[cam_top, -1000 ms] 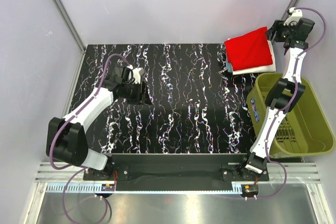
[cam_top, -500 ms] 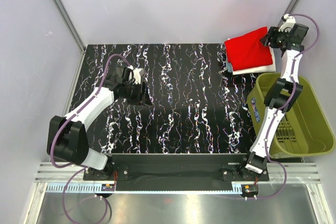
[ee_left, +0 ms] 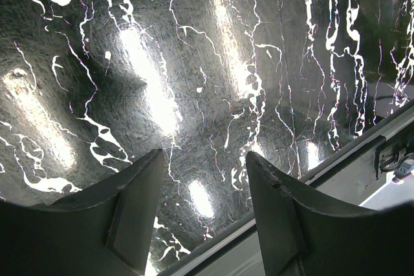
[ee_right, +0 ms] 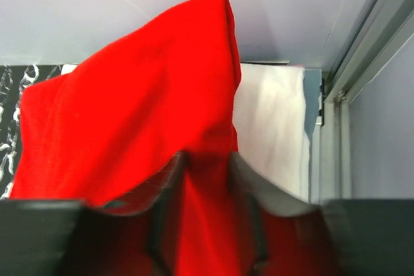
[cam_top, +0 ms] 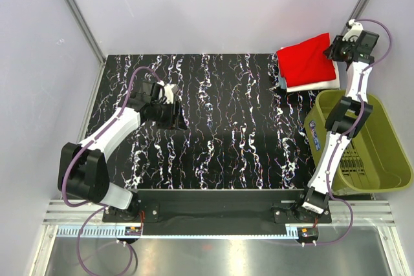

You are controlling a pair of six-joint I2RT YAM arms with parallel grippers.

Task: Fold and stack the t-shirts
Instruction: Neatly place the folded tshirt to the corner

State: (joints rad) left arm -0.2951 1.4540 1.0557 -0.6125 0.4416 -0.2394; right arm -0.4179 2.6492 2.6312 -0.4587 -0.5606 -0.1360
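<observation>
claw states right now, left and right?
Left claw: open, holding nothing.
Right claw: closing on a fold of the red t-shirt.

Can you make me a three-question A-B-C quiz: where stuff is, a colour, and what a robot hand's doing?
1. Where is the bright red cloth t-shirt? A table's middle; B far right corner, on a folded white cloth shirt; C floor.
2. What colour is the rectangular plastic basket? A olive green; B blue; C pink.
3. The left end effector is: A gripping cloth; B shut tight; C open, empty.
Answers: B, red lies atop white; A, its walls are olive; C, nothing sits between its fingers.
</observation>
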